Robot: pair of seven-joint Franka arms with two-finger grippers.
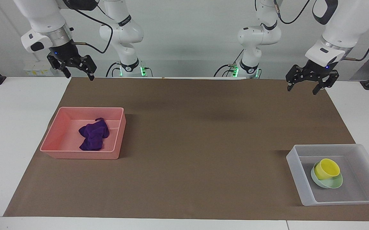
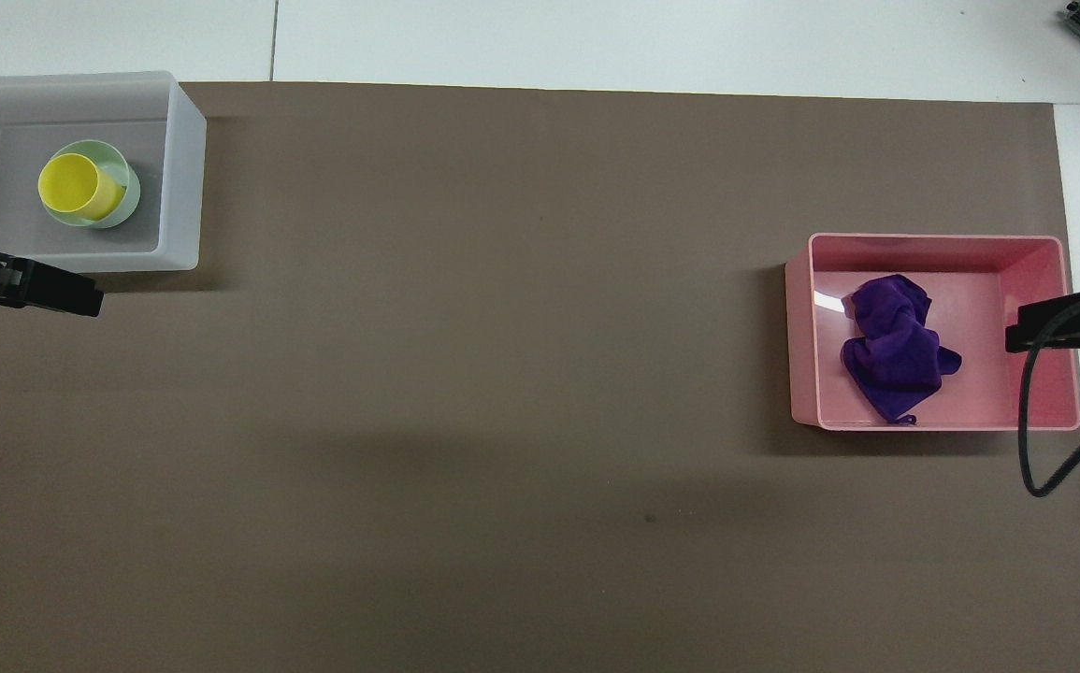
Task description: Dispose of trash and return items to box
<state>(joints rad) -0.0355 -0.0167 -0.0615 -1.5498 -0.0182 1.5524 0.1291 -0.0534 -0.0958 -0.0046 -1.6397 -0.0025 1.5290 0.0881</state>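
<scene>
Table (image 1: 18,134): a white top is carrying a brown mat (image 1: 203,137), and everything of the task is sitting on that mat.
Pink bin (image 1: 58,137): it is standing toward the right arm's end of the table, nearer to the robots than the clear box.
Clear box (image 1: 294,169): it is standing toward the left arm's end, at the edge of the mat farthest from the robots.
Purple cloth (image 1: 93,135): it is lying crumpled on the floor of the pink bin, so the trash looks disposed of.
Green bowl (image 1: 334,183): it is resting on the floor of the clear box.
Yellow cup (image 1: 326,168): it is leaning tilted inside the green bowl, its mouth turned up and away from the robots.
Right gripper (image 1: 74,68): it is hanging high over the pink bin, fingers spread and holding nothing; the purple cloth is lying well below it, well apart.
Left gripper (image 1: 305,81): it is hanging high over the mat, just on the robots' side of the clear box, fingers spread and holding nothing; the cup and bowl are lying well apart from it, farther out in the clear box.
Progress: judging by how things lie, the task is looking finished.
Risk: the tilted cup could be tipping out of the bowl if the clear box gets knocked; the loose cable (image 2: 1030,449) on the right arm could be snagging the pink bin's wall if that arm drops low.
</scene>
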